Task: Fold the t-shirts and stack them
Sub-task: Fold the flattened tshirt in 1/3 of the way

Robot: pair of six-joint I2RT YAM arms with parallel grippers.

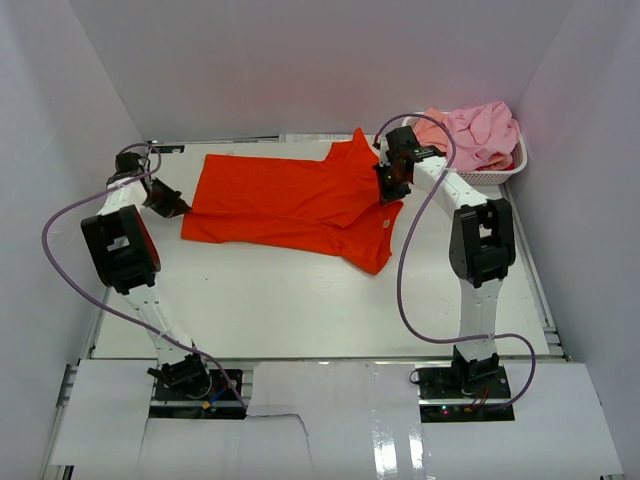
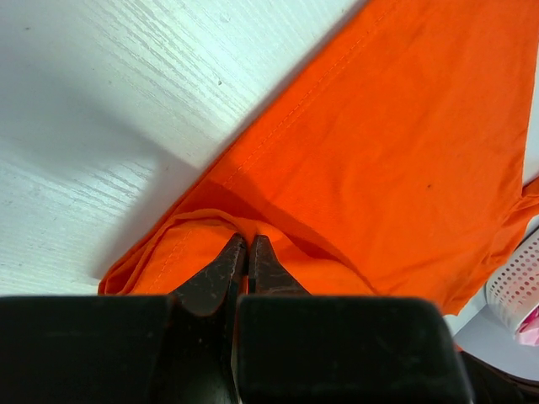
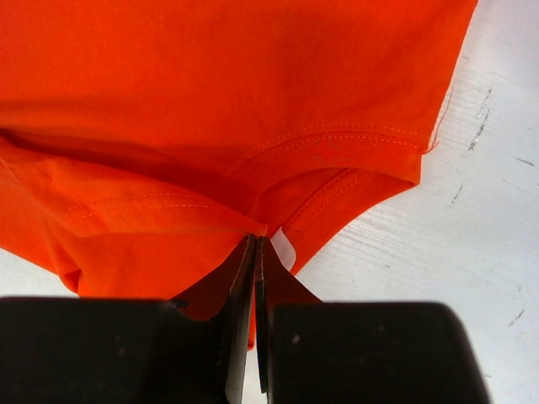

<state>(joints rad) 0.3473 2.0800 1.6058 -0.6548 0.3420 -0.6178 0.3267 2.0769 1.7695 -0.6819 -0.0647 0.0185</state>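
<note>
Orange-red in colour, the t-shirt (image 1: 290, 205) was pictured stretched from left to right across the far half of the white table (image 1: 300, 300), with part of its cloth doubled over on itself. Its left end was clamped by the left gripper (image 1: 172, 203); in the left wrist view the dark fingers (image 2: 221, 273) were shown pressed almost together on a bunched fold of the stitched edge, and a shadow was cast on the table beneath the lifted cloth. Its right end was pinched by the right gripper (image 1: 390, 190), whose jaws were seen closed tight on the cloth at the collar seam, with a small white label (image 3: 282, 250) exposed just beside the fingertips. One corner of the garment was seen pointing towards the back wall beside the right gripper, and another was left draped towards the near side of the table below it. At the far right corner, close beside the spread garment, pink t-shirts (image 1: 475, 130) were heaped in a white perforated basket (image 1: 500, 175). Both arms were photographed reaching forward from their bases at the near edge.
</note>
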